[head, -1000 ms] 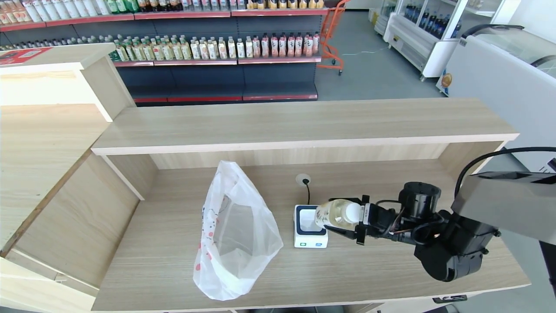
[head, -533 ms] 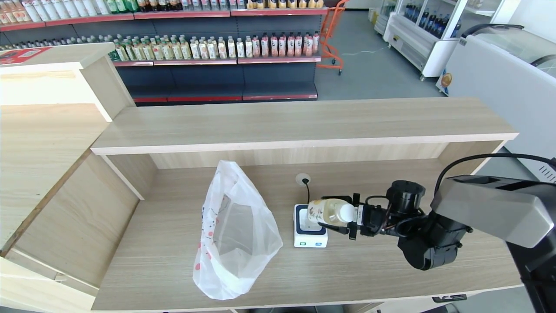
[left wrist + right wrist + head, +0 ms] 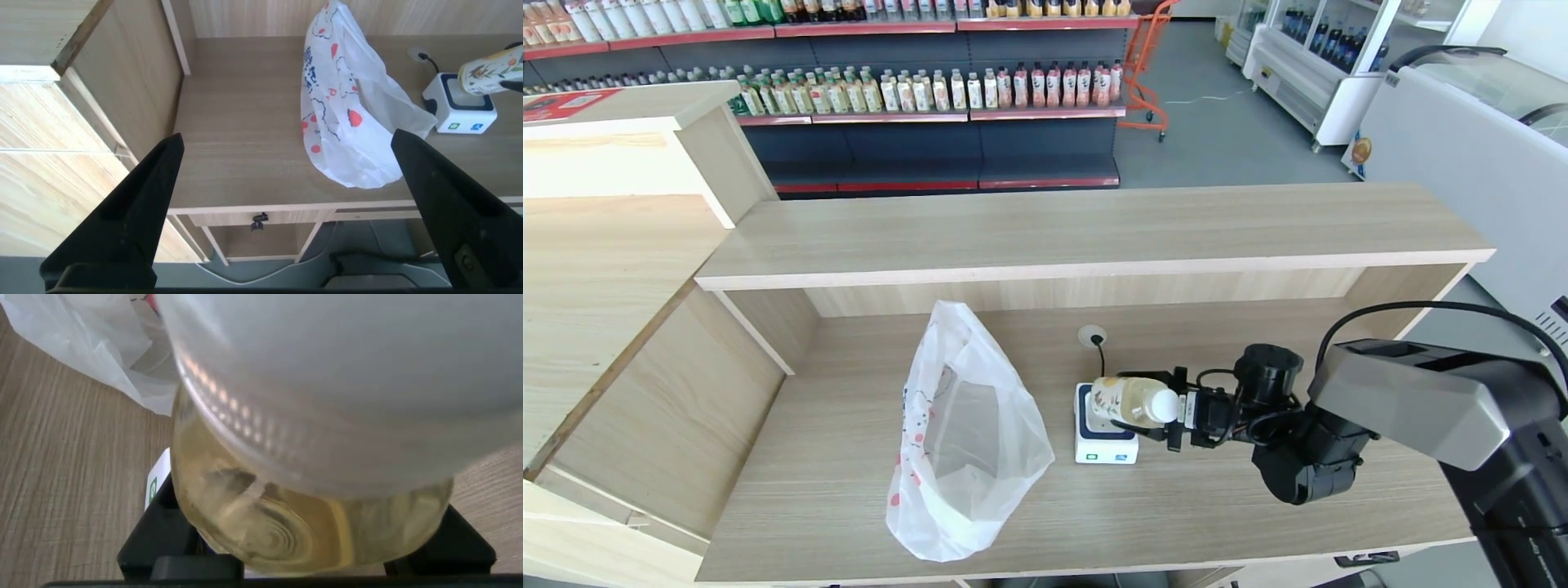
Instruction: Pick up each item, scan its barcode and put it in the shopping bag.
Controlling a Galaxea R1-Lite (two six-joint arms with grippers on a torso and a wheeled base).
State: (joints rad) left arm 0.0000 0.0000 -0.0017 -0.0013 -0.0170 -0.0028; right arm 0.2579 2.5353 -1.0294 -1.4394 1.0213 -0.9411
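My right gripper (image 3: 1145,403) is clamped on the bottle (image 3: 1115,396) near its cap, holding it sideways over the scanner (image 3: 1104,449) beside the bag (image 3: 964,441); it looks liquid-filled, smooth and probably slippery, so a firm grip suits.

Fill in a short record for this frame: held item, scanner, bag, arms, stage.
held item: drink bottle, lying sideways in the right gripper
position: bottle held just over the scanner
bag: shopping bag on the counter, left of the scanner
other arm: left gripper open, holding nothing
stage: bottle at the scanner, not yet in the bag
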